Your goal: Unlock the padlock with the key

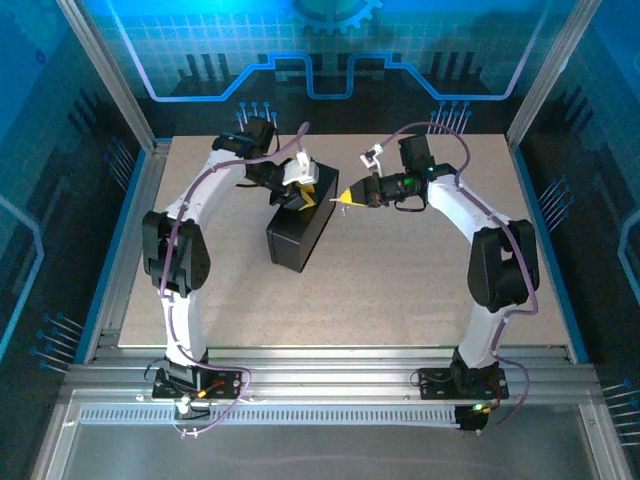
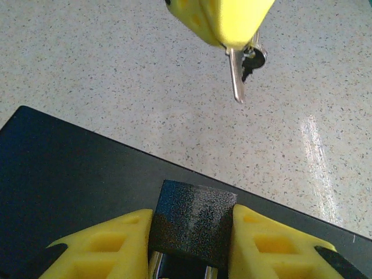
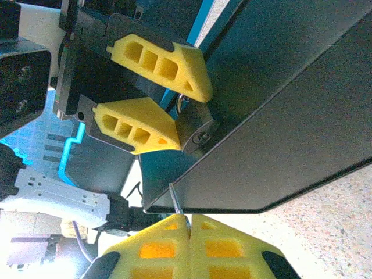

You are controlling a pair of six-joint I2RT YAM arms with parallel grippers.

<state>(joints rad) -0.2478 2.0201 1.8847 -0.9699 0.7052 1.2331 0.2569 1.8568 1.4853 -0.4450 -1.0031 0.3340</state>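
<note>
Overhead, speckled beige desk (image 1: 400,290) inside a blue-lit, metal-framed cell; left tool (image 2: 192,215) pinches padlock (image 2: 195,226) on black box (image 1: 295,240); right tool (image 3: 189,220), pressed together, pinches key (image 3: 175,199).

padlock (image 2: 195,224) body has a black crinkle-texture coat with fine sparkle; key (image 2: 236,78) at 12 o'clock of it is bare bright metal, smooth and glossy. box (image 2: 70,168) is smooth matt black; tabletop (image 2: 116,70) is pale speckled stone-look, semi-gloss, with a glare streak at 3 o'clock. left end effector fingers (image 2: 110,244) are matt yellow plastic, slightly grainy.
</note>
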